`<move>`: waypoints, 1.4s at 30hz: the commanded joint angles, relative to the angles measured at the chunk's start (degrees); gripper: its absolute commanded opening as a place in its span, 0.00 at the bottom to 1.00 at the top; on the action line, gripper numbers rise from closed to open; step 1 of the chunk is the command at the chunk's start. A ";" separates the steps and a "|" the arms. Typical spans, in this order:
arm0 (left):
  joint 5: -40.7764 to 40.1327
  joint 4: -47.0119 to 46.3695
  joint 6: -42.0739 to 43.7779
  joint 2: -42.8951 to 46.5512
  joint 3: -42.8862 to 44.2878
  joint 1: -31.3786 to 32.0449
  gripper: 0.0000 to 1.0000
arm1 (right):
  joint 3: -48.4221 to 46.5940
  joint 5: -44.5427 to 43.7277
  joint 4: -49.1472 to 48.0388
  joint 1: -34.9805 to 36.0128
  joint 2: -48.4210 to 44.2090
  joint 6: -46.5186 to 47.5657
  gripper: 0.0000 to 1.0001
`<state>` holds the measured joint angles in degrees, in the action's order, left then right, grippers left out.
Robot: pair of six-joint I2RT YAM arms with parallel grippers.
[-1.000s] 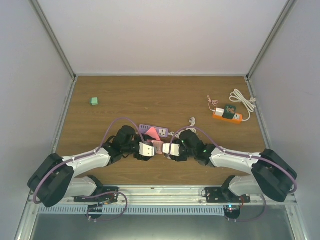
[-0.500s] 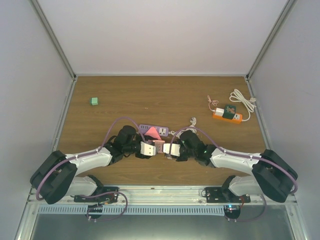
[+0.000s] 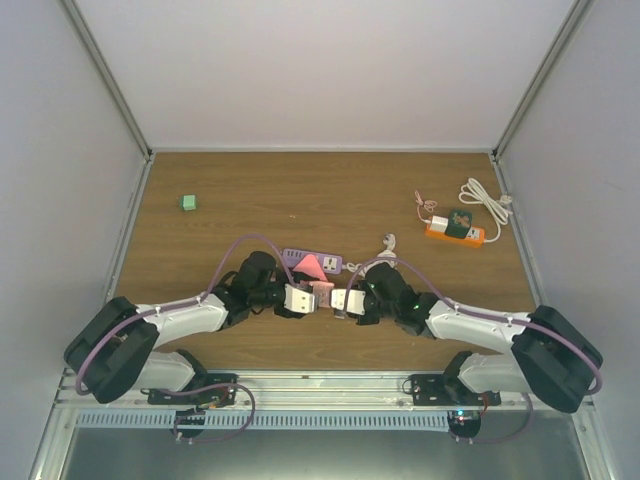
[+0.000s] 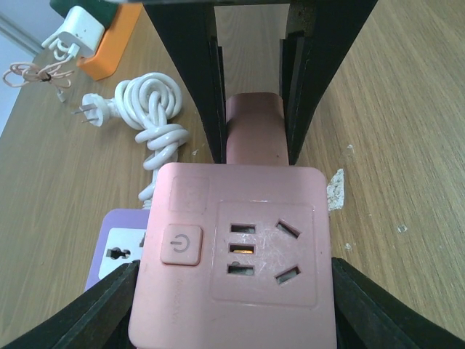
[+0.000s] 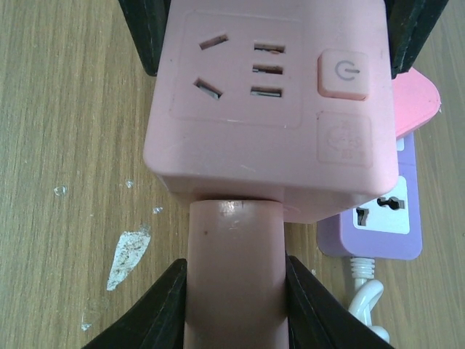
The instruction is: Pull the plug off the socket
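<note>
The short orange socket block (image 3: 455, 232) lies at the far right with a green-and-white plug in it, and no gripper is near it; it also shows in the left wrist view (image 4: 109, 43). At the table's near middle my left gripper (image 3: 308, 297) is shut on a pink cube adapter (image 4: 232, 254) with outlet holes and a power button. My right gripper (image 3: 335, 299) is shut on the pink plug body (image 5: 234, 276), which butts against the cube's side (image 5: 269, 94). The right fingers (image 4: 196, 80) face the left ones.
A purple power strip (image 3: 300, 260) with a pink piece on it lies just behind the grippers, its coiled white cord (image 4: 156, 109) beside it. A green block (image 3: 188, 202) sits far left. White chips (image 5: 127, 254) dot the wood.
Both grippers, with the pink cube and plug body between them, have shifted slightly right. The two pink parts still touch.
</note>
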<state>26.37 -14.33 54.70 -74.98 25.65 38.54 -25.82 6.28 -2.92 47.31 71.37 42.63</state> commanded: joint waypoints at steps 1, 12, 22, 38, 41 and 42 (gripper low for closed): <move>-4.31 3.27 1.15 -1.62 0.34 -0.66 0.21 | 1.88 -1.18 3.73 -2.02 -1.81 2.37 0.16; -5.98 4.69 1.03 -1.22 1.50 -0.66 0.18 | 2.92 -1.09 5.58 -4.77 -3.26 3.29 0.10; -8.60 5.02 0.23 -1.40 1.59 -0.92 0.17 | 2.62 -1.89 5.93 -5.75 -2.87 2.94 0.04; -8.12 7.38 -1.46 -1.42 3.78 -1.87 0.25 | -2.33 3.82 11.79 -9.43 -4.11 -0.92 0.01; -6.16 8.42 -2.00 -0.22 4.37 -2.43 0.38 | -5.00 7.39 14.95 -10.98 -4.67 -2.81 0.01; -5.50 8.77 -2.26 0.17 4.57 -2.66 0.44 | -5.76 8.39 15.69 -11.39 -4.81 -3.41 0.01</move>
<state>22.68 -9.50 54.00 -75.85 29.15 37.63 -27.62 9.06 9.02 37.54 68.18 42.54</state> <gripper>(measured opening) 0.617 0.292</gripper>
